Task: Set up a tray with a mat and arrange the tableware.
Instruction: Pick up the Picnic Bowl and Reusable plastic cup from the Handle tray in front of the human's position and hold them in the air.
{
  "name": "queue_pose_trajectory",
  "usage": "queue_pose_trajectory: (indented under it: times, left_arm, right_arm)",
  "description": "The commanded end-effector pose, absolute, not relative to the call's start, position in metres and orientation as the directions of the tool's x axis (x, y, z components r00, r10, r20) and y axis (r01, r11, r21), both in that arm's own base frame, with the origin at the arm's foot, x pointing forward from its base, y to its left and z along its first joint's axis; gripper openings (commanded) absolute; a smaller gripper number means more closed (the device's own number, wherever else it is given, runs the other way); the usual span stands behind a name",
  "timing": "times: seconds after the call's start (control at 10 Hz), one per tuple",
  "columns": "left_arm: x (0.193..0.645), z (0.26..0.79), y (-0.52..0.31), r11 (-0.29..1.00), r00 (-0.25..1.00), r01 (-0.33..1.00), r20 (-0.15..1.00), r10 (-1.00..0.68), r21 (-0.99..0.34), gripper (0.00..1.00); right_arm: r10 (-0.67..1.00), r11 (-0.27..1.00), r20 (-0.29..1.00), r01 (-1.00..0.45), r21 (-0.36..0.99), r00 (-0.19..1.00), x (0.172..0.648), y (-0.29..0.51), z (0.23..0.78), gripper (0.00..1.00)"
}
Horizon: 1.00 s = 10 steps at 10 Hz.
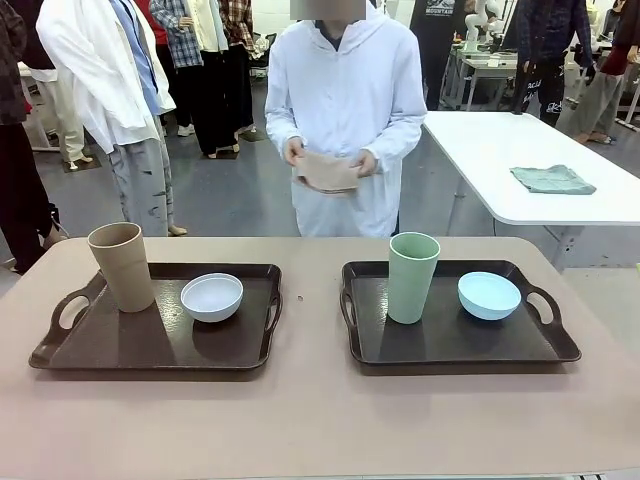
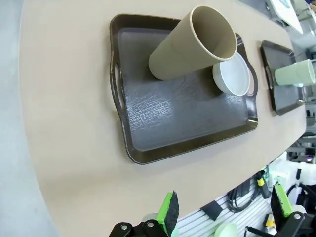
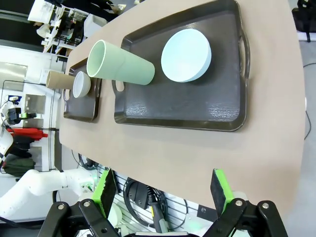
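Tan cup (image 1: 120, 265) upright on left tray (image 1: 130, 338) beside white bowl (image 1: 211, 297), nearer left gripper (image 2: 224, 205); pale green cup (image 1: 412, 278) and light blue bowl (image 1: 489, 295) on right tray (image 1: 440, 340), nearer right gripper (image 3: 163, 190). Both wide open, empty.

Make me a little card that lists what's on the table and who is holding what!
left tray: tan cup and white bowl on it, no mat under them
right tray: green cup and blue bowl on it, no mat under them
cups: both standing upright
person: at the far side of the table, holding a folded beige cloth in both hands
left fingers: open, holding nothing
right fingers: open, holding nothing
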<state>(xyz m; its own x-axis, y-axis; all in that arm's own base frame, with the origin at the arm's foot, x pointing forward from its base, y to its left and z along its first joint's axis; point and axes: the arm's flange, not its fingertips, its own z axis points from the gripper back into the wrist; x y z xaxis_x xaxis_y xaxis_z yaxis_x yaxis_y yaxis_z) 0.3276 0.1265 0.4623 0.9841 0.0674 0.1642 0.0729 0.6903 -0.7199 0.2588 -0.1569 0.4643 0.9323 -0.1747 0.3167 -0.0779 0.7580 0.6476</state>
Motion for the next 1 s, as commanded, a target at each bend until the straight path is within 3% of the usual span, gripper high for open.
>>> queue_pose_trajectory:
  times: [0.0,0.9]
  left_arm:
    - [0.3248,0.4589,0.1255,0.673,0.98,0.096,0.188,0.065,-0.733,1.0]
    - [0.3248,0.4589,0.1255,0.673,0.98,0.096,0.188,0.065,-0.733,1.0]
  right_arm:
    - [-0.171,0.745,0.329,-0.096,0.66,0.929,0.26,-0.1575,0.464,1.0]
    - [-0.171,0.745,0.329,-0.096,0.66,0.929,0.26,-0.1575,0.464,1.0]
